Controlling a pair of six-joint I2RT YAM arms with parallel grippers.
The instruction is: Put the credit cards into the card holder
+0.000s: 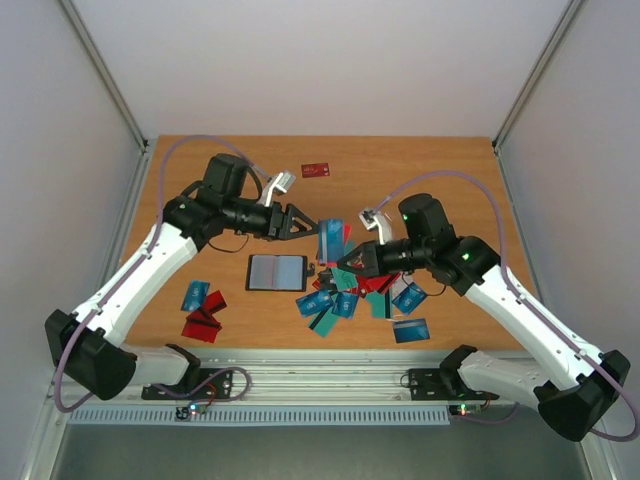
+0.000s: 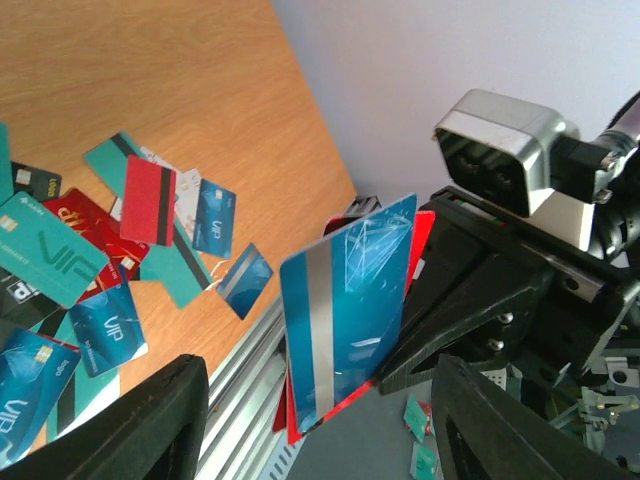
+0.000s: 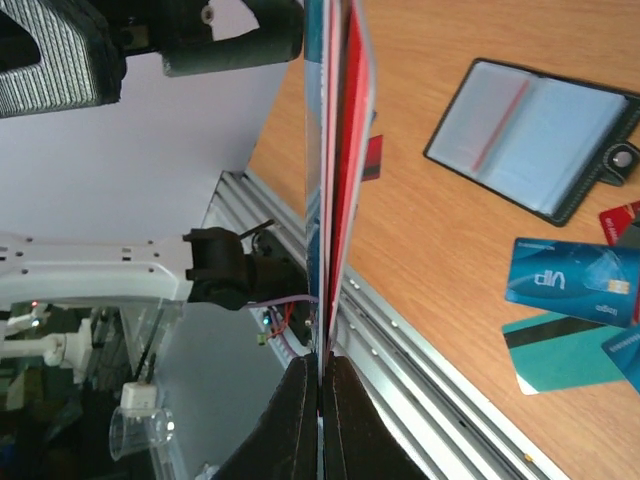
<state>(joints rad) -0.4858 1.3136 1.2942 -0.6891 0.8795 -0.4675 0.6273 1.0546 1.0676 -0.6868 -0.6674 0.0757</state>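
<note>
Cards in hand: one glossy blue plastic card with a silver stripe (image 2: 345,300) and more cards, red ones among them, slightly fanned behind it. The stack is standing on edge in the air, just past the far right corner of the open black folding card holder (image 1: 276,272).

Right gripper (image 3: 322,375) is pinching the cards by their lower edge, with its fingers clamped tight on them. Left gripper (image 1: 305,222) is hovering past the holder's far edge, jaws spread wide, facing the card faces and touching nothing.

The holder is lying flat and opened out, with its snap tab pointing towards the loose heap of red, teal and blue cards (image 1: 350,295) just right of it. A smaller group of cards (image 1: 202,310) is lying left of the holder, and a lone red card (image 1: 316,170) is sitting well beyond it.

Judgement: a handover or a splitting of the stack is looking likely.

Risks:
- More than two slick cards are sharing one pinch. If the left jaws close on only one, the others may slide out and drop.
- All released together could fall onto the heap rather than the holder.
- The holder is unrestrained, so a card pushed in at an angle could shove it along the table.
- The arms are working close together, so finger contact is possible.
</note>
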